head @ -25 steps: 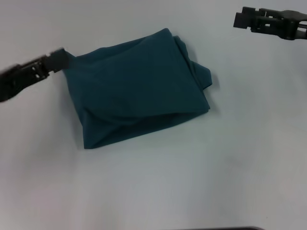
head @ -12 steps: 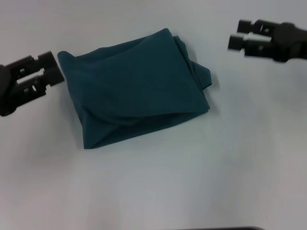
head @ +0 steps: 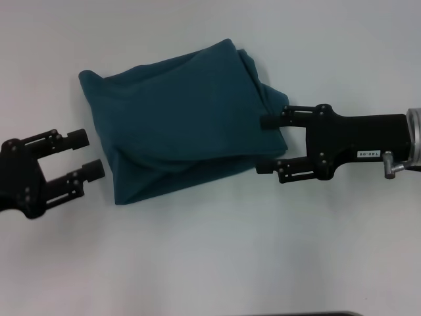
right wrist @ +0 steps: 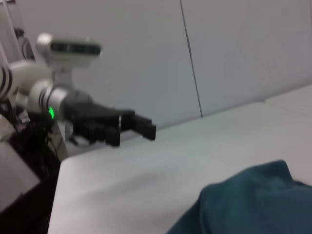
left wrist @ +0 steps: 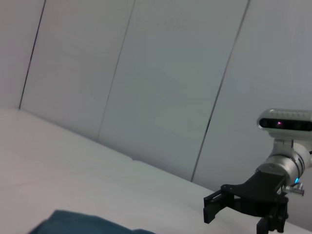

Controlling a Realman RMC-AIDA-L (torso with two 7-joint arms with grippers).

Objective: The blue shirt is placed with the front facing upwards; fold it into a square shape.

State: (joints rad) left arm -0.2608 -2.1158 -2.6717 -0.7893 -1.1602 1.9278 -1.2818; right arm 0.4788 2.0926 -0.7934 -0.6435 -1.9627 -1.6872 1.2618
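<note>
While blue shirt [head: 184,125] lies folded, white table [head: 217,257], seemingly panelled wall [left wrist: 161,83]

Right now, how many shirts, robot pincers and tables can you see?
Folded dark teal-blue cotton shirt: 1
Black robot pincers: 2, the left pincer and the right pincer, both open beside the shirt
White table: 1
Total: 4
</note>
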